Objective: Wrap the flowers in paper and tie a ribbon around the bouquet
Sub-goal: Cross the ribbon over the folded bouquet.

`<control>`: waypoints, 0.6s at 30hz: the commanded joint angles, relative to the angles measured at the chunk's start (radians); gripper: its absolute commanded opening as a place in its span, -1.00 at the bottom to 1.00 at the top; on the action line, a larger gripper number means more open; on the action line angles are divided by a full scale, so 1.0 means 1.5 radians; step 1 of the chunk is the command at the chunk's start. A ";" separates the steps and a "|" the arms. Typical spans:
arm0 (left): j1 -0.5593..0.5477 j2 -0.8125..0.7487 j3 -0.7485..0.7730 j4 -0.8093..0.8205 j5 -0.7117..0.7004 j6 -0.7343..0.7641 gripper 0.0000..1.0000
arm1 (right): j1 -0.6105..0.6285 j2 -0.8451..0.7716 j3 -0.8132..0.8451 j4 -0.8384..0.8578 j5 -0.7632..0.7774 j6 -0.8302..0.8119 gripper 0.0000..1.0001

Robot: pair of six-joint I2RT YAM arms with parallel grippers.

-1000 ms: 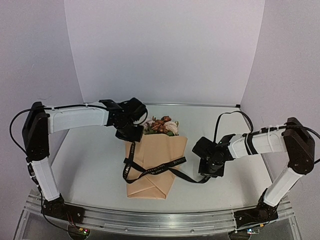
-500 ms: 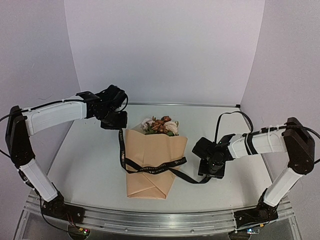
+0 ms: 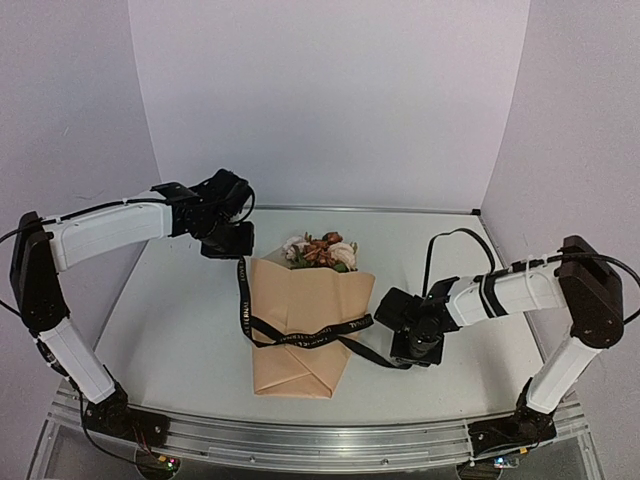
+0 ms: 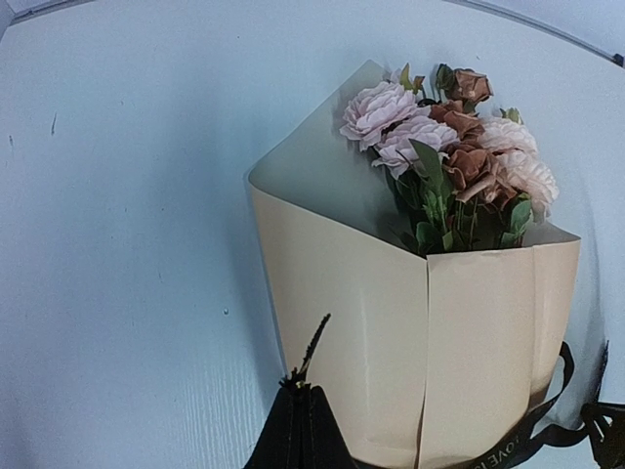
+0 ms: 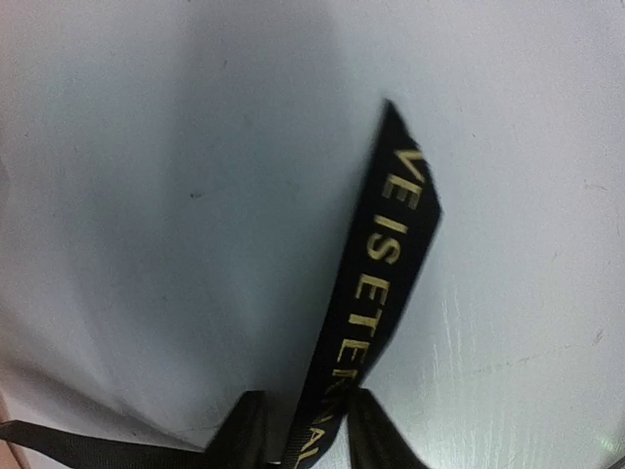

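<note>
Top external: bouquet (image 3: 300, 340) central on table (image 3: 170, 330), side edges well apart.

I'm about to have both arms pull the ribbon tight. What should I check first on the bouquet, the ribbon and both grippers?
1. Grip of left gripper on one end of the narrow black lettered fabric ribbon: ok, shut on it.
2. Grip of right gripper on the other tail: not ok, open around it.
3. Ribbon banded across the tan paper cone bouquet: ok.
4. Knot: cannot tell; strands cross at the front.
5. Cream and orange-brown blooms clear of the ribbon: ok.
6. Right tail lifted taut: not ok, it lies on the white table.
</note>
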 commanded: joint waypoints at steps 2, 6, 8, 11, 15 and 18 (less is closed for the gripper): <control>0.011 -0.046 -0.001 0.022 -0.004 -0.003 -1.00 | 0.007 -0.032 0.057 -0.061 0.056 -0.002 -1.00; 0.023 -0.057 -0.008 0.027 0.000 -0.003 -1.00 | 0.030 -0.036 0.187 -0.128 0.085 -0.069 -1.00; 0.031 -0.063 -0.013 0.031 0.005 -0.002 -1.00 | 0.035 -0.024 0.259 -0.142 0.077 -0.117 -1.00; 0.039 -0.067 -0.023 0.036 0.010 0.000 -1.00 | 0.034 0.032 0.396 -0.161 0.056 -0.172 -1.00; 0.045 -0.071 -0.030 0.040 0.014 0.001 -0.99 | 0.018 0.131 0.532 -0.168 0.000 -0.194 -1.00; 0.047 -0.077 -0.030 0.045 0.020 0.007 -0.99 | -0.008 0.204 0.577 -0.168 -0.064 -0.165 -1.00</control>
